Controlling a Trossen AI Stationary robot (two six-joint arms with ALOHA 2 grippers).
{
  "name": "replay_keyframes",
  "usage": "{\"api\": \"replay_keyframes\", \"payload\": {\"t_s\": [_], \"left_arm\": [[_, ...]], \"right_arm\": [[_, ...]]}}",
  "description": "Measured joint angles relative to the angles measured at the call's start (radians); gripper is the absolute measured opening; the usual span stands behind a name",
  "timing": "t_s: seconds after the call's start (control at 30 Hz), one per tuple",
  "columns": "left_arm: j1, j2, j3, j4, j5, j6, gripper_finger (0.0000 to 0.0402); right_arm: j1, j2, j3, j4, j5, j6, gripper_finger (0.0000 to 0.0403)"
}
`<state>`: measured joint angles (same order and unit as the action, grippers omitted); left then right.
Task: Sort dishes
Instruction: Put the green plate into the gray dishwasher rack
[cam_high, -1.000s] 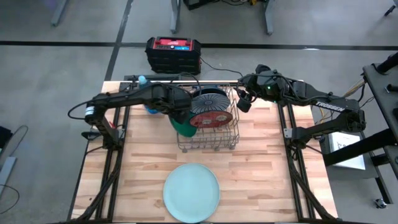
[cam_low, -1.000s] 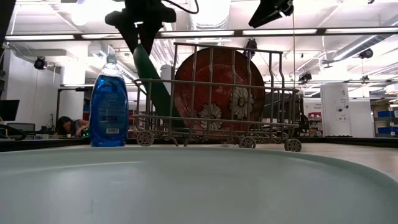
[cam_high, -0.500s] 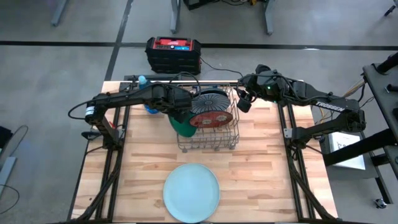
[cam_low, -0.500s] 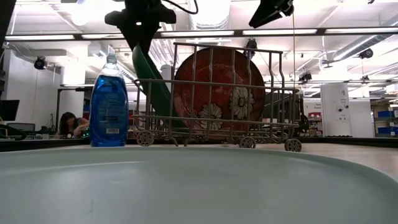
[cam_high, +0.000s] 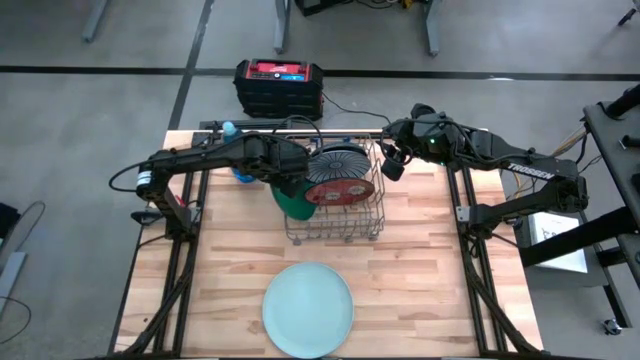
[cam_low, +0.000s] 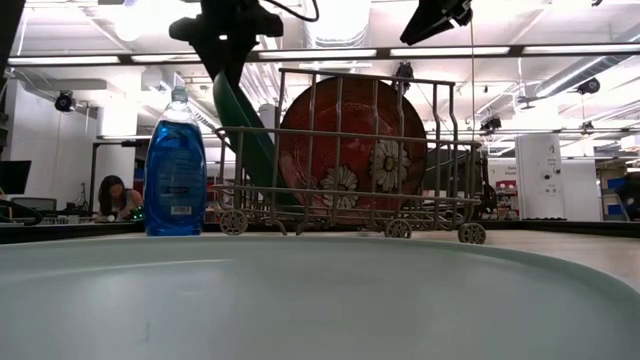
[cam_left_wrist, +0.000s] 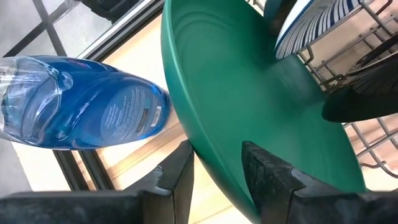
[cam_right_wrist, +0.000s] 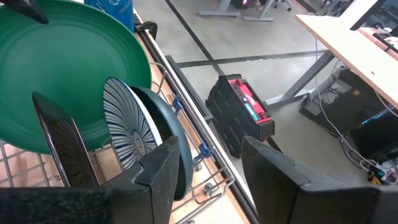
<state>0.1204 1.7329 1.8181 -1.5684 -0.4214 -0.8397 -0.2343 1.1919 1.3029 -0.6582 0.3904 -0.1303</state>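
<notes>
At the near edge of the wooden surface (cam_high: 420, 270), in front of the wire rack (cam_high: 335, 205), a pale blue-green plate (cam_high: 308, 309) lies flat by itself, well apart from the rack. In the low view it fills the whole bottom of the picture. Next comes the rack, and the plates in it stand on their edges. The red plate with pale flowers (cam_low: 350, 145) is nearest the front of the rack. Behind it stands the white plate with dark stripes (cam_right_wrist: 127, 134), and then a dark teal plate (cam_right_wrist: 168, 146) at the back. The big green plate (cam_left_wrist: 261, 106) leans at the rack's left side. The left hand (cam_left_wrist: 217, 165) has its two fingers shut on the rim of this green plate, one finger on each face. The blue bottle (cam_low: 175, 165) stands upright just left of the rack, close beside the green plate. The right hand (cam_high: 392, 166) hangs in the air by the rack's far right corner, with its fingers apart and nothing between them. Beyond the rack, off the surface, a black and red box (cam_high: 279, 87) sits on the floor.
</notes>
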Motion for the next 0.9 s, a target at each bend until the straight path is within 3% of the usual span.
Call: {"api": "replay_keyframes", "payload": {"t_s": [0.53, 0.9], "left_arm": [[-0.002, 0.000, 0.170, 0.001, -0.004, 0.051, 0.0117], [0.002, 0.020, 0.142, -0.002, -0.033, 0.088, 0.0116]], "right_arm": [[0.000, 0.000, -0.003, -0.003, -0.001, 0.018, 0.0170], [0.000, 0.000, -0.003, -0.004, -0.007, 0.030, 0.0165]]}}
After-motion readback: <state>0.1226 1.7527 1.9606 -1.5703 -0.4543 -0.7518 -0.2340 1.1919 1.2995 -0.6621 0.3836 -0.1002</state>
